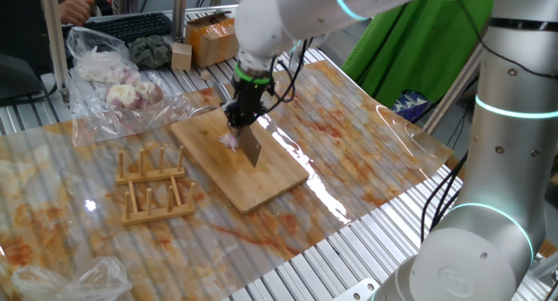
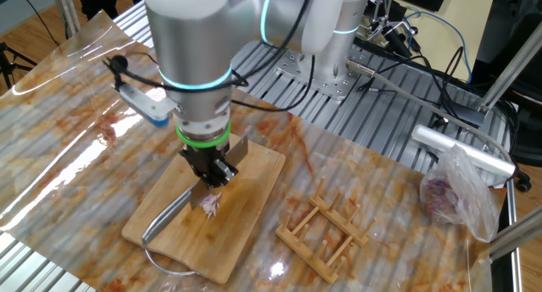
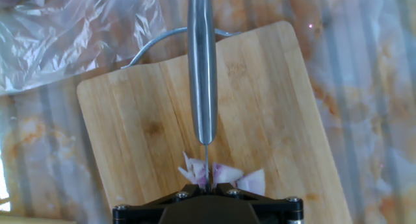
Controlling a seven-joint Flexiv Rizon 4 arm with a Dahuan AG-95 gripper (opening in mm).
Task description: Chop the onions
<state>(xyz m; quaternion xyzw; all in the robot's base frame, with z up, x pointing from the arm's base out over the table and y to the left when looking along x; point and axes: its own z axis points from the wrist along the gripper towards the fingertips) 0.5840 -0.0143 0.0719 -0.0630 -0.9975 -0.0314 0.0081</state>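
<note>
I am viewing the wooden board [image 1: 240,157] lying mid-frame on the table [image 1: 366,153]. The gripper [image 1: 241,118] is standing above it, clamping a knife [image 3: 202,68] blade-down. The onions [image 3: 221,175] are sitting cut at the board's centre, beneath the blade.

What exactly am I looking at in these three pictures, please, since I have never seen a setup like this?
It is one robot arm at a table. Two pictures come from fixed cameras on different sides; the third looks down from the arm's hand. Its end effector is shut on a knife, blade over the onions, already partly cut, on a wooden board. Beside the board stands a small wooden rack, and a plastic bag holds whole bulbs.
</note>
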